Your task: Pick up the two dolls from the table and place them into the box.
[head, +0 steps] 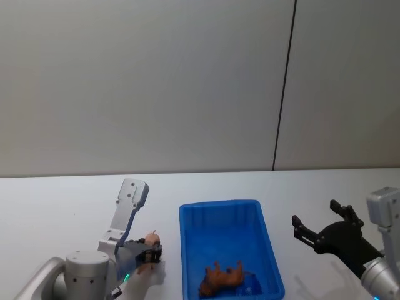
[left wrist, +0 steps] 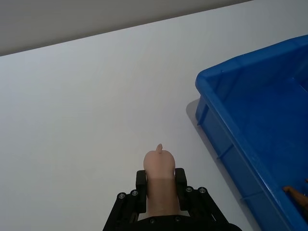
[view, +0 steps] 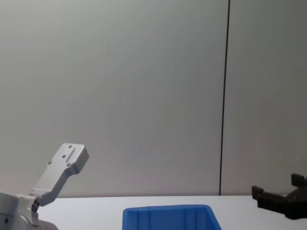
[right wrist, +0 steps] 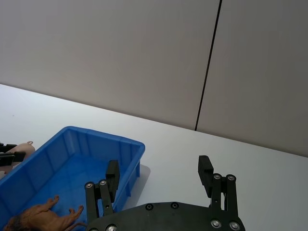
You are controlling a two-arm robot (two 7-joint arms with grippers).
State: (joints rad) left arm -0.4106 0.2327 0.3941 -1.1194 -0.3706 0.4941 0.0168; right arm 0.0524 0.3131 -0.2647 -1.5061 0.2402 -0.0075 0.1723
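Note:
On the white table (head: pixel 62 206), my left gripper (head: pixel 151 256) is shut on a pale pink doll (head: pixel 152 239), just left of the blue box (head: pixel 219 205). The left wrist view has the pink doll (left wrist: pixel 159 178) clamped between the black fingers (left wrist: pixel 140 179), with the box (left wrist: pixel 250 86) off to one side. A brown doll (head: pixel 222 278) lies inside the box at its near end. My right gripper (head: pixel 319 228) hangs open and empty to the right of the box. The right wrist view shows the right gripper (right wrist: pixel 159 173), the box (right wrist: pixel 91 147) and the brown doll (right wrist: pixel 43 216).
A plain grey wall with a dark vertical seam (head: pixel 284 87) stands behind the table. The tabletop (left wrist: pixel 96 96) beyond the left gripper is bare white. In the chest view the box's far rim (view: pixel 168 210) lies between the left arm (view: pixel 57 177) and the right gripper (view: pixel 278 199).

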